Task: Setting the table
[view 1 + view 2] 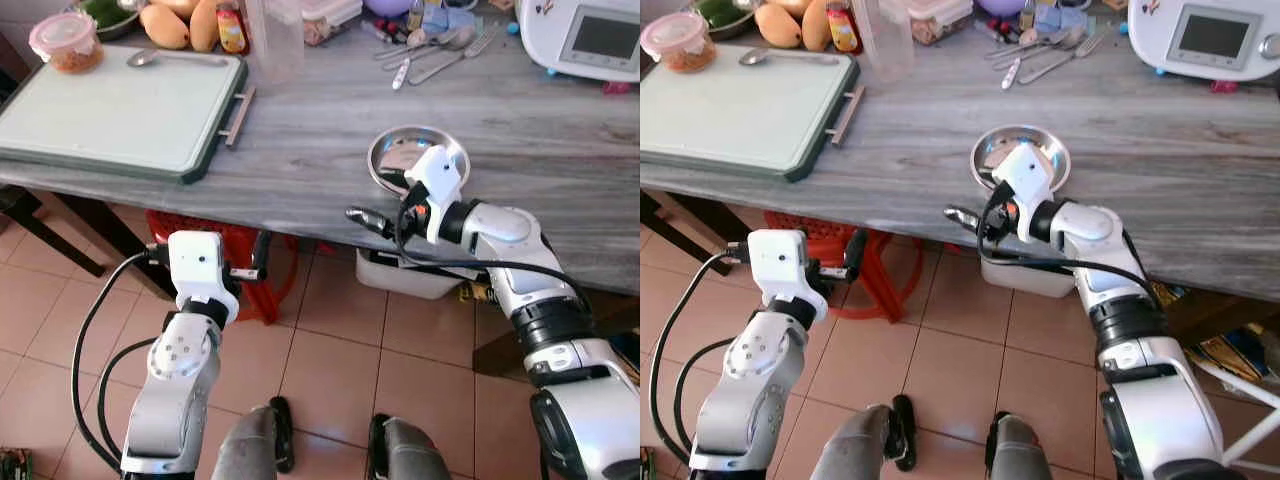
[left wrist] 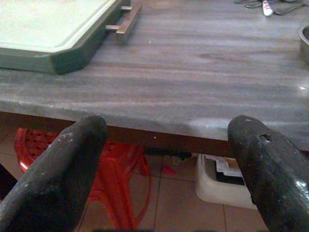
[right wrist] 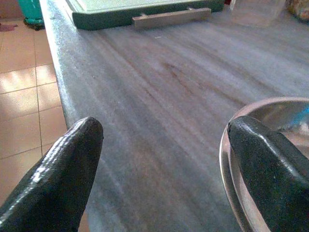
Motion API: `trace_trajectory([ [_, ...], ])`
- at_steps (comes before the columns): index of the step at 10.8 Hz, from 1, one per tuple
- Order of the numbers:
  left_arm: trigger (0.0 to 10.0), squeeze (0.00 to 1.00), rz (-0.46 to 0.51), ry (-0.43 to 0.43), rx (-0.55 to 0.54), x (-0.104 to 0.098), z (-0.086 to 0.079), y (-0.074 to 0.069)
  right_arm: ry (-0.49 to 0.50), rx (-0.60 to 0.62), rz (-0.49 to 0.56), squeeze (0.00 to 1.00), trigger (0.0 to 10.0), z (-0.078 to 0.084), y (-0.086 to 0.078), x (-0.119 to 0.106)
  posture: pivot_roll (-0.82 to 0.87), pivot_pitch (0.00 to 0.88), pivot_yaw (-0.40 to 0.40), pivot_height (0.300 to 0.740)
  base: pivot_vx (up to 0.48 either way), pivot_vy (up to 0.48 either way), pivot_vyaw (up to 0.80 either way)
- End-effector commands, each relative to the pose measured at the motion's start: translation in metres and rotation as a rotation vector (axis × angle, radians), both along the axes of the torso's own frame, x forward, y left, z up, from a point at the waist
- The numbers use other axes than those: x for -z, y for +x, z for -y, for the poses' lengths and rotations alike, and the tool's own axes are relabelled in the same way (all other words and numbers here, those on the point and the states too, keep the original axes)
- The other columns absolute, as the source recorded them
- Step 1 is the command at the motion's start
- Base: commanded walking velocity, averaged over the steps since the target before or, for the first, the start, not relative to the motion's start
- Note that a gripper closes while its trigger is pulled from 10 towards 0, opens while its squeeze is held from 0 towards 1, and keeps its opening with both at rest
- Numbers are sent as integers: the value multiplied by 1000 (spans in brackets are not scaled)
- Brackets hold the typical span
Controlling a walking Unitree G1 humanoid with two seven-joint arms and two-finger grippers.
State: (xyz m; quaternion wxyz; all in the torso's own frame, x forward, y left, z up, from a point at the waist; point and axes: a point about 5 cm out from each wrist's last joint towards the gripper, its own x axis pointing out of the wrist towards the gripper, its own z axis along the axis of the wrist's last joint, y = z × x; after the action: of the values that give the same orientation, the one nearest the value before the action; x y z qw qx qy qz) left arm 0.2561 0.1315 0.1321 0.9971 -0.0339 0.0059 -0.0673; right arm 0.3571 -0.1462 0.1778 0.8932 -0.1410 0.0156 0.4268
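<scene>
Steel, thin and shiny: the plate [image 1: 418, 157] sits near the front edge of the grey surface [image 1: 300, 150]. My right jaws [image 3: 164, 169] gape wide beside its rim. Light, rigid, slippery; I'd pinch the rim. My left jaws [image 2: 169, 169] hang spread just off the edge.

white appliance [image 1: 590, 35] cut off at edge.

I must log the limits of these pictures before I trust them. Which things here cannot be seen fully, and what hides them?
- Round steel plate: the near part is hidden behind the right gripper in the eye views.
- White appliance with a screen: cut by the picture's edge.
- Cutlery pile: too small to count.
- Red plastic stool: mostly under the grey table.
- White box's contents: unclear.
</scene>
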Motion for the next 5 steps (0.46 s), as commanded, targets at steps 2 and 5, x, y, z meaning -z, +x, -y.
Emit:
trace_trajectory([
  [2, 10000, 0, -16, 14, -5, 3, 0, 0, -7, 41, 26, 0, 10000, 5, -1, -1, 16, 224, 53, 740, 0, 0, 0],
  [5, 10000, 0, -18, 16, -4, 3, 0, 1, -60, 129, -27, 0, 10000, 16, 5, 9, 16, 225, 55, 740, 0, 0, 0],
])
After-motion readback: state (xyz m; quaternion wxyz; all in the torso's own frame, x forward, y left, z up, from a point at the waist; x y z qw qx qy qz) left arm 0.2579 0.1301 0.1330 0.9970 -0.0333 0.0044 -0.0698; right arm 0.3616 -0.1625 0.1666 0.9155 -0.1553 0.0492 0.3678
